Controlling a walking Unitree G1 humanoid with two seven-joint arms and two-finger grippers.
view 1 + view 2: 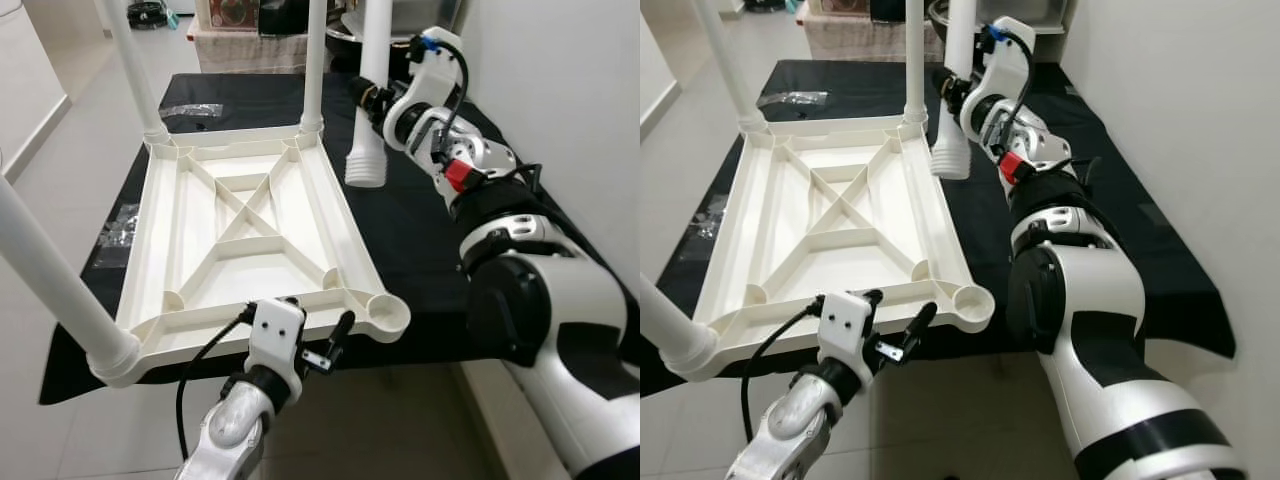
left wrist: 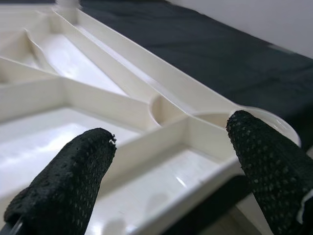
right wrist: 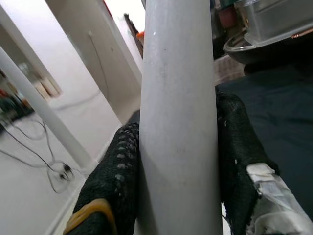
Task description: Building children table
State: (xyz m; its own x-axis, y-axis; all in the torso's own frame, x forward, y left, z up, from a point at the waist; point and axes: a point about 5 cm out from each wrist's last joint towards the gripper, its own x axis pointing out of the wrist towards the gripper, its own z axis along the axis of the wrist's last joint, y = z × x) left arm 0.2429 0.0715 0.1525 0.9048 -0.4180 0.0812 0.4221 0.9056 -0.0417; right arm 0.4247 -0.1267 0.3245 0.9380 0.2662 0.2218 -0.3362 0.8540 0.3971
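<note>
Tabletop (image 1: 250, 225) lies upside down on the black table (image 1: 420, 230), three legs already standing in its corner sockets, the near right socket (image 1: 385, 315) empty. Right claw (image 1: 372, 95) grips the fourth leg (image 1: 370, 110) upright above the table's far right part, probably to carry it there. Left claw (image 1: 318, 330) hangs wide open at the tabletop's near edge, probably to steady it.

1. The white plastic tabletop (image 1: 250, 235) lies upside down in the middle of the frame on the black-covered counter (image 1: 420, 240), its ribbed underside with crossed braces facing up.
2. Three white tubular legs stand in its corner sockets: upper left (image 1: 135, 65), upper centre (image 1: 314, 60) and lower left (image 1: 55, 285).
3. The lower right corner socket (image 1: 385, 315) is open.
4. A fourth white leg (image 1: 370, 95) hangs upright at upper right, ribbed end down, above the counter.
</note>
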